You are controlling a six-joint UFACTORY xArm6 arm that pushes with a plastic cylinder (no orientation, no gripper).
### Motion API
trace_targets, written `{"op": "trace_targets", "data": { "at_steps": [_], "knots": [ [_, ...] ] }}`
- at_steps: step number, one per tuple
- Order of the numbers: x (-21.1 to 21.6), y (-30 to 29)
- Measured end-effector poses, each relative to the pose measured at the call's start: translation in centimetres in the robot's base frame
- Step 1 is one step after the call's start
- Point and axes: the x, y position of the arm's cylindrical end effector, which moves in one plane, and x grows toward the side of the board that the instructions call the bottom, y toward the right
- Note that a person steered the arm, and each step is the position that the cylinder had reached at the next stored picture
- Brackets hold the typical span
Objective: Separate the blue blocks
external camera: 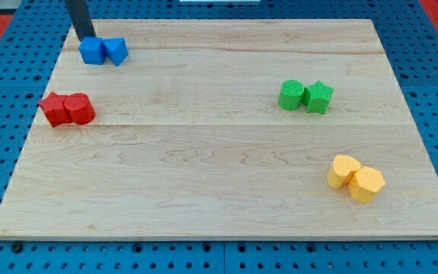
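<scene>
- Nearest the camera: bottom edge of the wooden board point(226, 228), pale planks with grain running left to right. It is the largest thing in view and sits on a blue pegboard table point(432, 114) with rows of holes.
- Room: a strip of red at the view's top corners, otherwise nothing identifiable.
- Blocks sit in four touching pairs, well apart from one another: yellow pair point(356, 178) bottom right (rounded or hexagonal, not certain), green cylinder point(291, 95) touching green star point(318, 97) at right, red pair point(67, 109) at left.
- Task pair at top left: blue cube point(91, 50) touching blue triangular block point(115, 51) on its right. Pair's long axis runs left to right.
- No jaws on this arm; it ends in a dark rod, so nothing clenched or released.
- My tip point(87, 36) is at the top edge of the blue cube, touching or just above it; cannot tell which.
- Judgement: the seam lies to the lower right of my tip. A push toward the view's bottom would carry the cube away from its partner.
</scene>
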Motion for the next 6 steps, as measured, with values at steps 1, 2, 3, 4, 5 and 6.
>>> {"op": "trace_targets", "data": {
  "at_steps": [1,2,3,4,5,6],
  "knots": [
    [0.1,3.9],
    [1.2,5.2],
    [3.2,4.1],
    [0.4,3.9],
    [-3.4,-2.1],
    [0.9,-1.7]
  ]
}}
